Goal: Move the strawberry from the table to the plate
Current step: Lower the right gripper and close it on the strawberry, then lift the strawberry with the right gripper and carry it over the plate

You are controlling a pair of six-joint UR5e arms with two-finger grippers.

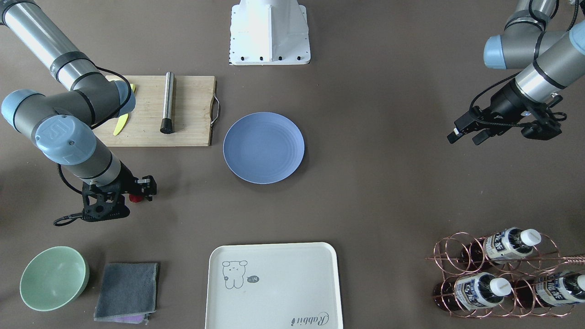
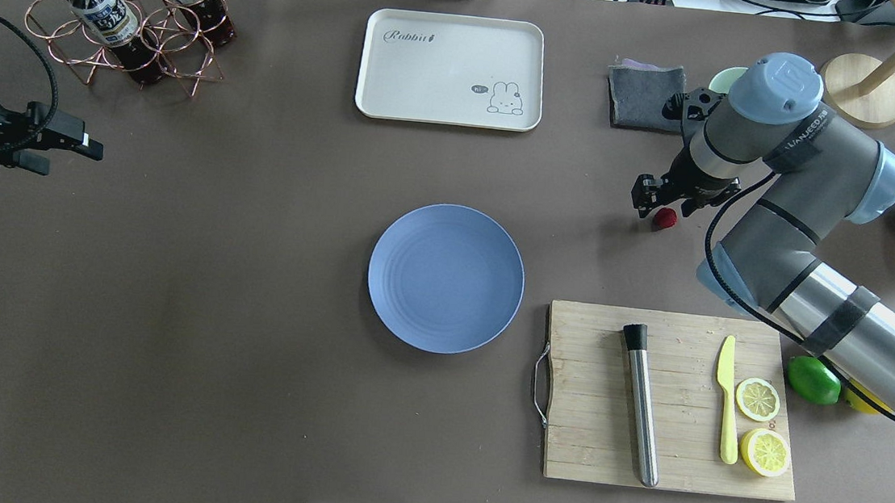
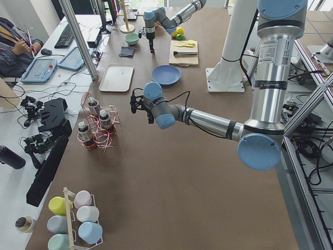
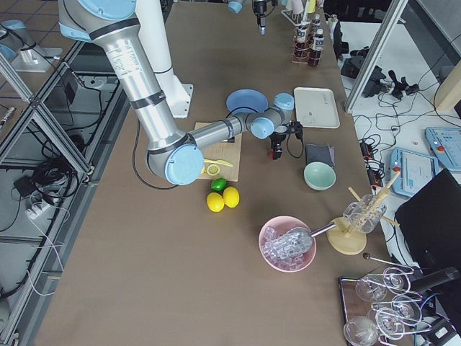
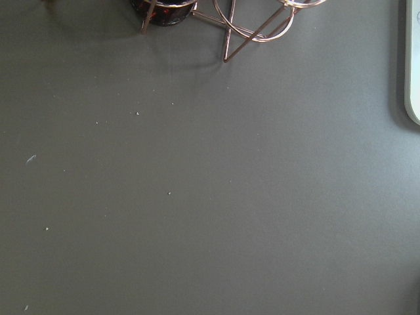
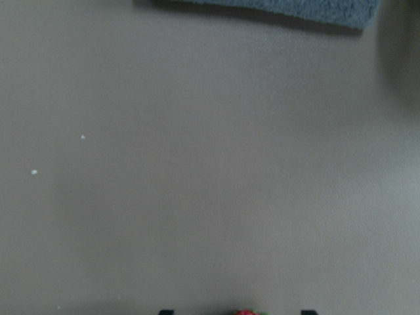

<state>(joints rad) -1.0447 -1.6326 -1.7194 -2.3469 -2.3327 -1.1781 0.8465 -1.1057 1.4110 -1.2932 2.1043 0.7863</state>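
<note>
The strawberry (image 2: 665,218) is a tiny dark-red berry lying on the grey-brown table (image 2: 252,267), right of the plate. My right gripper (image 2: 664,206) is down over it and open, one finger on each side. The right wrist view shows the strawberry (image 6: 246,313) at the bottom edge, with clear gaps to both fingertips. The front view shows the strawberry (image 1: 135,198) beside the right gripper (image 1: 136,195). The round blue-lavender plate (image 2: 445,278) lies bare at the table's middle. My left gripper (image 2: 67,156) hangs open and holds nothing, far off near the bottle rack.
A wooden cutting board (image 2: 669,401) holds a steel muddler, a yellow knife and two lemon halves. A grey cloth (image 2: 643,94) and a green bowl (image 1: 54,277) lie just beyond the right gripper. A cream tray (image 2: 451,69) and a copper bottle rack (image 2: 123,20) stand at the far side.
</note>
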